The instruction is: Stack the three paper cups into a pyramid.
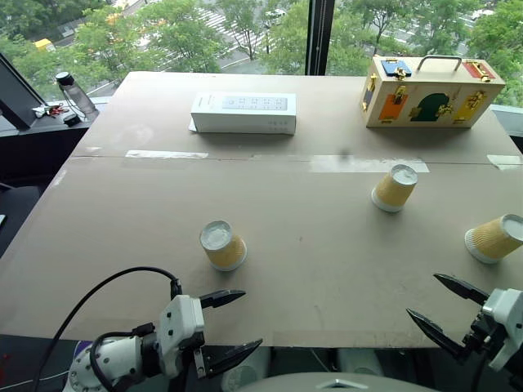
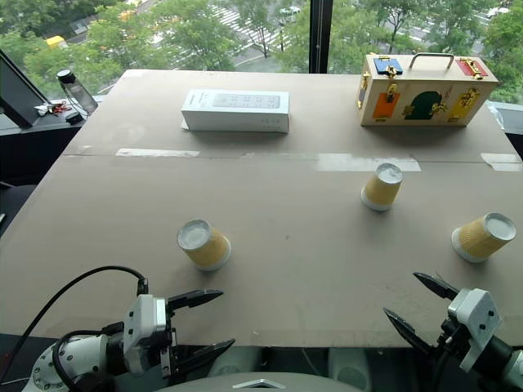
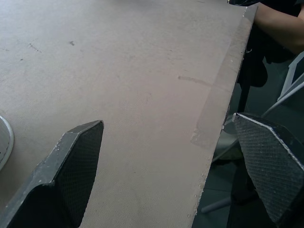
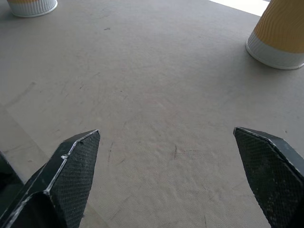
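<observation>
Beyond the big windows I see green trees and a street, and before me lies a wide brown table (image 1: 270,269) with strips of pale tape across its middle. At 11 o'clock on the far part lies a white rectangular box (image 1: 243,113); it has small grey marks on its top, but I cannot read them. At 1 o'clock stands a colourful wooden latch box (image 1: 429,91) with a metal handle and brass locks; no writing is readable there either. On the dark ledge far at 10 o'clock stands a clear bottle (image 1: 73,93) with a dark cap.

All three paper cups stand upside down, each alone and well apart from the others (nothing is stacked yet). The left cup (image 1: 222,245) is near the table's front edge, at about 12 o'clock from my left gripper (image 1: 231,323) and near it, not touching. The middle cup (image 1: 395,188) is farther away, at about 11 o'clock from my right gripper (image 1: 447,305). The right cup (image 1: 493,238) is close to the table's right side, at 1 o'clock from my right gripper and near it, not touching.

Both my grippers hover at the front edge of the table with fingers spread wide, and they hold nothing. In my left wrist view a person's arm (image 3: 280,23) shows past the table's edge.
</observation>
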`<state>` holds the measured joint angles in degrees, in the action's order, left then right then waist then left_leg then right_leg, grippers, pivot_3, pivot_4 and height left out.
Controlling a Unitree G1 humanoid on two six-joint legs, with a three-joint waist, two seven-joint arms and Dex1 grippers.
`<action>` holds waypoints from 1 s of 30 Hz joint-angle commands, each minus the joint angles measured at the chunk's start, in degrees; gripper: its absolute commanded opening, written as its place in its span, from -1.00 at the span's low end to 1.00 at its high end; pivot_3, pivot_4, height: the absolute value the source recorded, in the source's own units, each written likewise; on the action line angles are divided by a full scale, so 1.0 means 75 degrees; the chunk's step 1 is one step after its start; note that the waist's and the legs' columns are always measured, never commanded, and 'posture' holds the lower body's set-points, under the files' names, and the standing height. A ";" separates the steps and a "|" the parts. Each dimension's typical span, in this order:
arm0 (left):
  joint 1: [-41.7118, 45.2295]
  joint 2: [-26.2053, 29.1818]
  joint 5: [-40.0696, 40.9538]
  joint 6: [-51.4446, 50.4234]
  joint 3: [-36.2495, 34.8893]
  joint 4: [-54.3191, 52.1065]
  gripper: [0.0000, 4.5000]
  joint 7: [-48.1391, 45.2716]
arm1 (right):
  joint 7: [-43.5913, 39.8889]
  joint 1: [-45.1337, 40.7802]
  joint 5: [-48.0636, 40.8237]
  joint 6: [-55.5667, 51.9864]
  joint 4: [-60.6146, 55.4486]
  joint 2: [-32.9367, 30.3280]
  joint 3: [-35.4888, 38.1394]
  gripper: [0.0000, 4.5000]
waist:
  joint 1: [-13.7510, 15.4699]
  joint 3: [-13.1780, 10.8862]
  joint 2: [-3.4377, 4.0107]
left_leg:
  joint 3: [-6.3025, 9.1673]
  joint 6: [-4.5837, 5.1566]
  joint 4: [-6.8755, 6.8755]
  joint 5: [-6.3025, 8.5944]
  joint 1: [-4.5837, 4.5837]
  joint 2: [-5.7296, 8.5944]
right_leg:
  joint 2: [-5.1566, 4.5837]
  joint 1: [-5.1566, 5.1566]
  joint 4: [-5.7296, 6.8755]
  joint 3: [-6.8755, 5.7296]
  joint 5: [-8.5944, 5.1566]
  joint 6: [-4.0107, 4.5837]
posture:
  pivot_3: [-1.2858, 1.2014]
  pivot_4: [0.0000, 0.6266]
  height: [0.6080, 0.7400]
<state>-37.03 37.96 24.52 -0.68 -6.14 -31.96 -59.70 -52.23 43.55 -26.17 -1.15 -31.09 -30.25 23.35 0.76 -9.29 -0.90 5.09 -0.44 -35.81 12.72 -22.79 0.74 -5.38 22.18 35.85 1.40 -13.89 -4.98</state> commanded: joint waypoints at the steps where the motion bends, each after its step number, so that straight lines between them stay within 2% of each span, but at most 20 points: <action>1: 0.0053 0.0093 0.0592 -0.0264 -0.0331 -0.0358 1.00 0.0091 | -0.0134 0.0055 -0.0039 0.0209 -0.0078 -0.0035 0.0034 0.97 | 0.0000 0.0000 0.0000 | 0.0000 0.0000 0.0000 0.0000 0.0000 0.0000 | 0.0000 0.0000 0.0000 0.0000 0.0000 0.0000 | 0.03 -0.52 1.00; 5: 0.0063 0.0034 0.1709 -0.0630 -0.1298 -0.0592 1.00 0.0276 | -0.0424 -0.0140 -0.0161 0.0527 0.0049 0.0055 -0.0269 0.97 | -0.0001 -0.0001 -0.0002 | 0.0005 0.0000 0.0000 0.0000 0.0000 -0.0007 | 0.0001 -0.0001 0.0001 -0.0010 0.0000 0.0000 | 0.03 -0.52 1.00; 8: -0.0362 -0.0171 0.2645 -0.1041 -0.2289 -0.0681 1.00 0.0696 | -0.0457 -0.0647 -0.0449 0.0254 -0.0601 -0.0106 -0.0798 0.97 | -0.0027 -0.0002 -0.0001 | -0.0002 0.0000 0.0000 0.0000 0.0001 -0.0006 | 0.0000 -0.0002 0.0001 -0.0005 0.0000 0.0000 | 0.03 -0.52 1.00; 10: -0.0689 -0.0259 0.2865 -0.1179 -0.2680 -0.0749 1.00 0.0740 | -0.0457 -0.0841 -0.0559 0.0160 -0.0953 -0.0223 -0.1013 0.97 | -0.0134 -0.0002 -0.0014 | -0.0006 0.0000 -0.0001 0.0000 0.0004 -0.0022 | 0.0010 -0.0001 0.0001 -0.0005 0.0001 0.0001 | 0.03 -0.52 1.00; 14: -0.1087 -0.0417 0.3210 -0.1569 -0.3296 -0.0676 1.00 0.1014 | -0.0331 -0.1409 -0.0939 -0.0383 -0.1641 -0.0605 -0.1444 0.97 | -0.0114 -0.0004 -0.0030 | -0.0003 0.0000 -0.0008 0.0000 0.0002 -0.0015 | 0.0009 -0.0003 0.0001 -0.0012 0.0001 0.0001 | 0.03 -0.52 1.00; 20: -0.0238 -0.0151 0.3182 -0.2142 -0.3597 -0.0315 1.00 0.1612 | -0.0223 -0.2023 -0.1279 -0.0889 -0.2074 -0.1005 -0.1689 0.97 | 0.0042 0.0001 -0.0040 | 0.0004 0.0000 -0.0025 0.0000 0.0000 -0.0002 | 0.0011 -0.0007 0.0003 -0.0028 0.0001 0.0001 | 0.03 -0.52 1.00; 23: 0.1530 -0.0585 0.1583 -0.1648 -0.1815 0.1505 1.00 0.1665 | -0.0165 -0.2165 -0.1382 -0.1035 -0.2155 -0.1144 -0.1657 0.97 | 0.0085 0.0023 0.0025 | 0.0002 0.0001 -0.0032 0.0000 0.0003 0.0010 | 0.0012 -0.0027 0.0000 -0.0039 0.0001 0.0001 | 0.03 -0.52 1.00; 25: 0.2022 -0.0646 0.1223 -0.1500 -0.1475 0.1996 1.00 0.1553 | -0.0118 -0.2221 -0.1438 -0.1107 -0.2174 -0.1193 -0.1618 0.97 | 0.0050 0.0024 0.0006 | -0.0005 0.0001 -0.0039 -0.0001 0.0005 0.0006 | 0.0019 -0.0042 0.0003 -0.0038 0.0003 0.0003 | 0.03 -0.52 1.00; 27: 0.2371 -0.0626 0.1001 -0.1347 -0.1276 0.2351 1.00 0.1358 | -0.0055 -0.2256 -0.1453 -0.1155 -0.2195 -0.1233 -0.1587 0.97 | -0.0046 0.0034 -0.0074 | 0.0000 0.0000 -0.0040 0.0000 0.0005 -0.0005 | 0.0032 -0.0041 0.0004 -0.0038 0.0019 0.0031 | 0.03 -0.52 1.00; 30: 0.2651 -0.0577 0.0831 -0.1171 -0.1019 0.2550 1.00 0.1037 | 0.0046 -0.2246 -0.1460 -0.1224 -0.2263 -0.1249 -0.1562 0.97 | -0.0065 0.0030 -0.0074 | 0.0000 -0.0012 -0.0039 0.0007 0.0005 -0.0017 | 0.0046 -0.0039 0.0002 -0.0034 0.0022 0.0038 | 0.03 -0.52 1.00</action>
<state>-17.33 33.25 31.38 -11.27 -14.04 -12.61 -50.22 -52.34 26.76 -36.12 -10.22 -45.65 -39.15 10.34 0.27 -9.07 -1.46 5.09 -0.54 -36.10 12.77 -22.75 0.61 -5.04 21.89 35.87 1.14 -13.72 -4.70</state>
